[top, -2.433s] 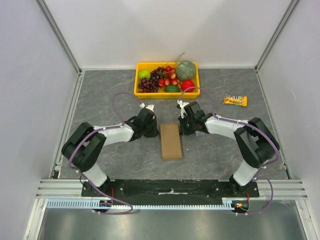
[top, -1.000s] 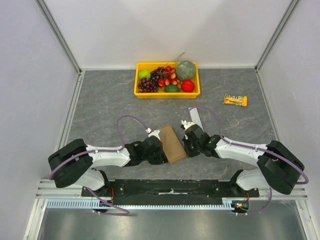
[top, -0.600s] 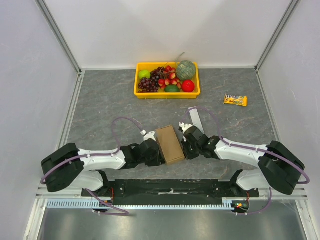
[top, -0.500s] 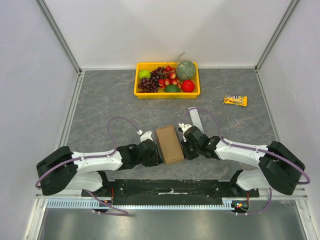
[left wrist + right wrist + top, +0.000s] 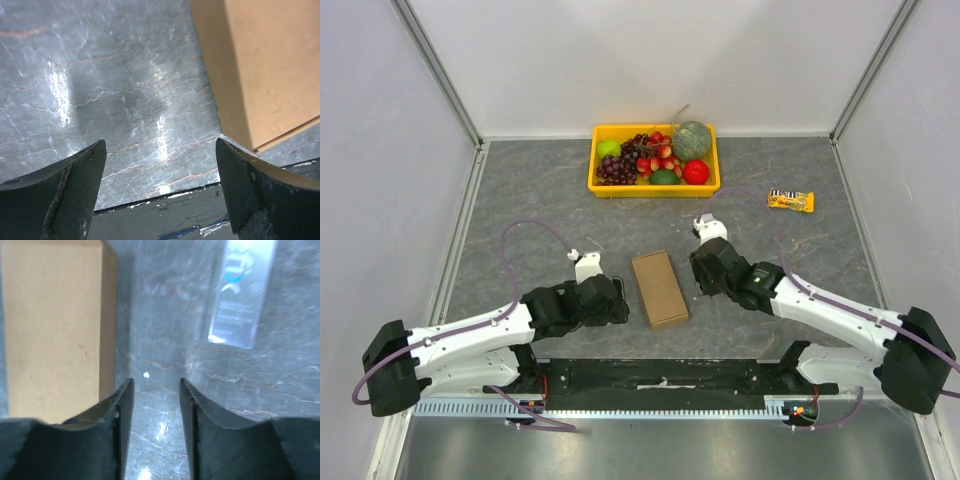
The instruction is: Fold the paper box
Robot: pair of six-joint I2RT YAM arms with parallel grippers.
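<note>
The paper box [image 5: 659,288] lies folded into a closed brown carton in the middle of the table, with nothing touching it. My left gripper [image 5: 617,300] stands wide open just left of it. In the left wrist view the paper box [image 5: 265,65] fills the upper right, and only table shows between the left gripper [image 5: 160,142] fingers. My right gripper [image 5: 700,268] is open, a short way right of the box. In the right wrist view the paper box [image 5: 50,325] sits to the left of the empty right gripper [image 5: 156,381].
A yellow tray [image 5: 602,186] of fruit stands at the back. A snack bar [image 5: 790,200] lies at the right. A clear plastic strip [image 5: 240,295] lies on the table ahead of the right gripper. The black base plate [image 5: 165,220] runs along the near edge.
Both grippers were shut against the box's sides a second ago. They have opened and drawn back, the left arm further left, and the box now lies alone on the table.
</note>
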